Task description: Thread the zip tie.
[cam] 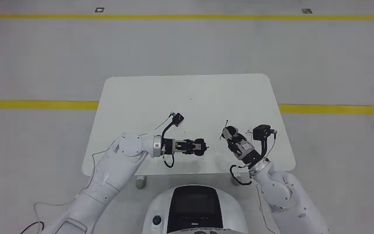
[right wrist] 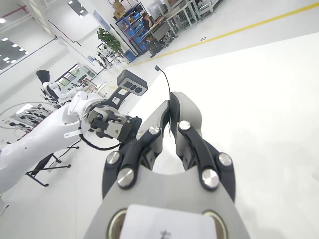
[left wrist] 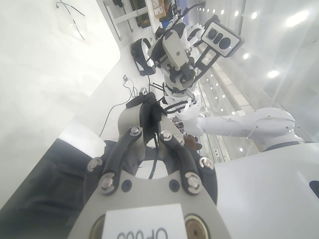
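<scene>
Top view: both forearms come in over the near edge of the table (cam: 175, 93), elbows bent so the hands face each other. The left hand (cam: 200, 146) lies level near the middle of that edge. The right hand (cam: 229, 136) is just beside it, toward the near right corner

Left wrist view: the left fingers (left wrist: 129, 119) press together on a thin black strand (left wrist: 154, 150)

Right wrist view: the right fingers (right wrist: 189, 108) are clamped on the zip tie (right wrist: 166, 80), its head sticking out past the fingertips above the table
</scene>
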Available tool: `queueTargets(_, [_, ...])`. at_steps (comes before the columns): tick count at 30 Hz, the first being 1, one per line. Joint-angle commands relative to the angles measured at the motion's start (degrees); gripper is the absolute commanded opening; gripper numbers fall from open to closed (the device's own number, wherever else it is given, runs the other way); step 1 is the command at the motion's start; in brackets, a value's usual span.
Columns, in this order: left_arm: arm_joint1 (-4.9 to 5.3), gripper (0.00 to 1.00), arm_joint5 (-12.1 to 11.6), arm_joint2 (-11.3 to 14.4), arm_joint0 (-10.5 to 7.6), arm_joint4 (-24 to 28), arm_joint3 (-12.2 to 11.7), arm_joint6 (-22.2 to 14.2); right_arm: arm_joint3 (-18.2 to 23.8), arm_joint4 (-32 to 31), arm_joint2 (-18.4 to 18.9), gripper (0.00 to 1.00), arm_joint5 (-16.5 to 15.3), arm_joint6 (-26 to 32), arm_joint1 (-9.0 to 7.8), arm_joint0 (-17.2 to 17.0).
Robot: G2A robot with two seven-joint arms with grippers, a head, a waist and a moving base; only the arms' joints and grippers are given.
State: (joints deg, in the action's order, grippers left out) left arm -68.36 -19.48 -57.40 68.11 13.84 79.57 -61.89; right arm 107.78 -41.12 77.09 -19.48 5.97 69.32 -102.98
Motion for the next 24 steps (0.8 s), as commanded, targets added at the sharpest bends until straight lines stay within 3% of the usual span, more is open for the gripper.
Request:
queueTargets(1, [0.00, 0.00, 0.0, 0.0, 0.00, 0.0, 0.0, 0.0, 0.1, 0.1, -1.3, 0.00, 0.0, -2.2, -0.36, 0.1])
queueTargets(14, [0.00, 0.00, 0.0, 0.0, 0.00, 0.0, 0.0, 0.0, -3.5, -3.2, -11.4, 0.00, 0.0, -15.7, -5.45, 3.6])
queueTargets(24, [0.00, 0.00, 0.0, 0.0, 0.00, 0.0, 0.0, 0.0, -3.5, -3.2, -11.4, 0.00, 0.0, -15.7, -5.45, 3.6])
